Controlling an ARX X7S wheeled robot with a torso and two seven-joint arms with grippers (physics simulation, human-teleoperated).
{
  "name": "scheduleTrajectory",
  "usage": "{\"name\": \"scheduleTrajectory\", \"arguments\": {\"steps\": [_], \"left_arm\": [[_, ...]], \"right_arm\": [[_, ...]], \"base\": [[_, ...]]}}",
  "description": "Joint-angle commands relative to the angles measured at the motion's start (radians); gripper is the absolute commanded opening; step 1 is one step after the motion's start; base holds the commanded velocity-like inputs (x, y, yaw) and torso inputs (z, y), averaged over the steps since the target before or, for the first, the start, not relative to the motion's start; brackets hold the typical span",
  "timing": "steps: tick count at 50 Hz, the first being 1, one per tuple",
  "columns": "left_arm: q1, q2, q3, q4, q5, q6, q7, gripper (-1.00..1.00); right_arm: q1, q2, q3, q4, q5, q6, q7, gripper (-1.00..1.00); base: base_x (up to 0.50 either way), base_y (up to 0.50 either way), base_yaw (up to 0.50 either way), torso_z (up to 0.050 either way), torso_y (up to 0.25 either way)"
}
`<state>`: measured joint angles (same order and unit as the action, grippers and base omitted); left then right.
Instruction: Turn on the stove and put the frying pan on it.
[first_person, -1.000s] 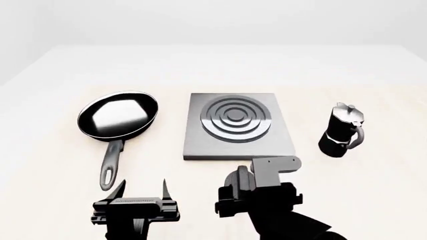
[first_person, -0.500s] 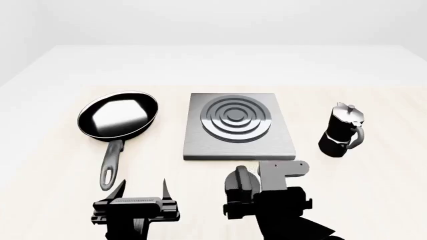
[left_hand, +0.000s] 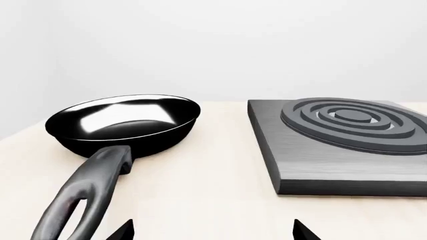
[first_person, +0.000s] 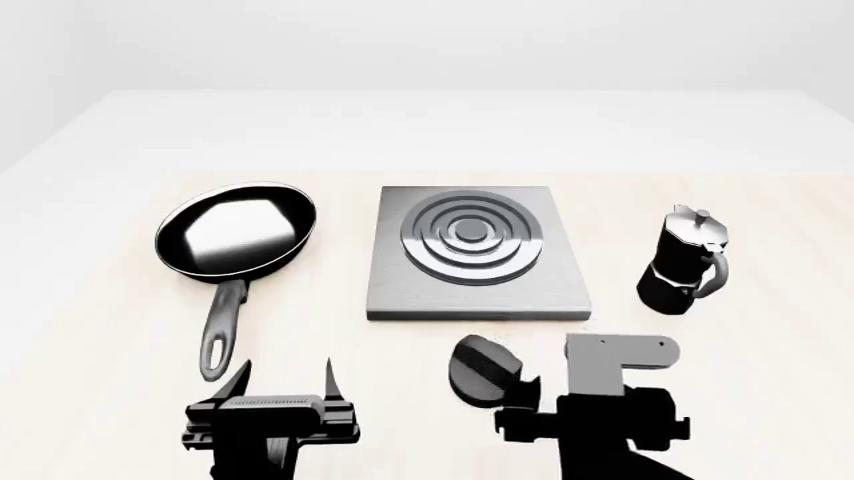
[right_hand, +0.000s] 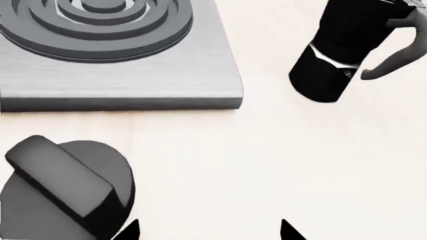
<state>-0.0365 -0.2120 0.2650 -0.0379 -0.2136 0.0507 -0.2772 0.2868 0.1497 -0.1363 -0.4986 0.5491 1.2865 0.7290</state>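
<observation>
- My left pincer (first_person: 284, 385) hangs low at the near edge of the desk (first_person: 747, 380), its two tips spread wide with nothing between them; only those tips poke into my left wrist view.
- My right pincer (right_hand: 209, 229) sits at the near edge too, to the right of the knob. My right wrist view shows just two dark tips, well parted, with bare desk between them, so it holds nothing.
- The knob (first_person: 478, 369) is a round black disc with a raised bar across it, lying on the desk just beside my right pincer and apart from it. It lies a little in front of the stove's near edge, not touching the plate.
- The frying pan (first_person: 236, 231) rests on the desk to the left of the stove, with a gap between them. Its long dark handle (first_person: 222, 328) points back toward me and ends near my left pincer, slightly to the left of it. The inside is shiny and black.
- The stove (first_person: 477, 300) is a flat grey square plate in the middle of the desk, with dark ring burner (first_person: 471, 237) bare on top.
- A black moka pot (first_person: 682, 261) stands upright to the right of the stove, well apart from it.
</observation>
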Motion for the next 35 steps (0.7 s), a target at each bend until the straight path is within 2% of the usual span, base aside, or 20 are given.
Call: {"name": "scheduleTrajectory", "arguments": {"steps": [1, 8, 9, 16, 19, 21, 30, 35], "left_arm": [[-0.001, -0.004, 0.005, 0.002, -0.004, -0.001, -0.005, 1.0], [0.0, -0.006, 0.008, 0.002, -0.004, 0.0, -0.008, 1.0], [-0.002, -0.006, 0.009, -0.002, -0.004, 0.002, -0.007, 1.0], [-0.004, -0.007, 0.015, -0.007, -0.001, 0.005, -0.01, 1.0], [-0.004, -0.012, 0.023, -0.001, 0.01, -0.001, -0.012, 1.0], [-0.001, -0.016, 0.027, 0.007, 0.007, -0.007, -0.009, 1.0], [-0.007, -0.022, 0.044, 0.001, 0.032, -0.015, -0.018, 1.0], [-0.006, -0.021, 0.038, 0.009, 0.025, -0.023, -0.03, 1.0]], "right_arm": [[-0.046, 0.024, 0.045, -0.06, -0.039, -0.029, 0.074, 1.0], [-0.096, 0.058, 0.039, -0.046, -0.11, -0.167, 0.098, 1.0], [-0.115, 0.072, 0.02, -0.036, -0.15, -0.255, 0.096, 1.0], [-0.177, 0.096, 0.017, 0.043, -0.248, -0.444, 0.128, 1.0], [-0.21, 0.11, -0.013, 0.098, -0.305, -0.603, 0.112, 1.0], [-0.223, 0.112, -0.023, 0.143, -0.348, -0.653, 0.138, 1.0], [-0.268, 0.107, -0.007, 0.312, -0.393, -0.94, 0.129, 1.0], [-0.273, 0.107, -0.017, 0.377, -0.436, -0.995, 0.156, 1.0]], "base": [[0.0, 0.0, 0.0, 0.0, 0.0], [0.0, 0.0, 0.0, 0.0, 0.0], [0.0, 0.0, 0.0, 0.0, 0.0], [0.0, 0.0, 0.0, 0.0, 0.0], [0.0, 0.0, 0.0, 0.0, 0.0], [0.0, 0.0, 0.0, 0.0, 0.0], [0.0, 0.0, 0.0, 0.0, 0.0], [0.0, 0.0, 0.0, 0.0, 0.0]]}}
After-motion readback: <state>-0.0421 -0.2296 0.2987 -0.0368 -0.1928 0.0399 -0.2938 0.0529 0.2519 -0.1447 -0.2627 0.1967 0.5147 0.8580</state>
